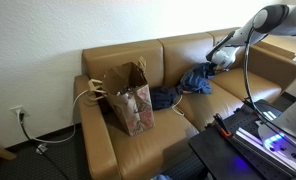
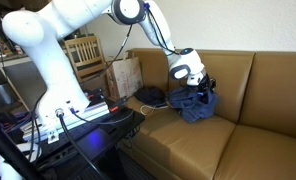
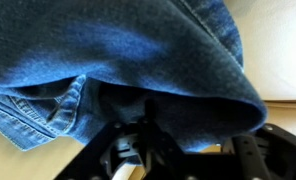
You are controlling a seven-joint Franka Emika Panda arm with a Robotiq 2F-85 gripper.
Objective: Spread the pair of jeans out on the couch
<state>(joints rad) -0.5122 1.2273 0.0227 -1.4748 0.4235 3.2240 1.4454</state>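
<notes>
As the jeans (image 2: pixel 193 103) were soft, heavy denim, a hold on a fold was judged best; the gripper (image 2: pixel 192 82) was partly open, though whether it was closing could not be told.

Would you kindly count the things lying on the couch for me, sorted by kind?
paper bag: 1
jeans: 1
darker blue cloth, touching the jeans and seemingly a separate piece: 1
Total: 3
</notes>
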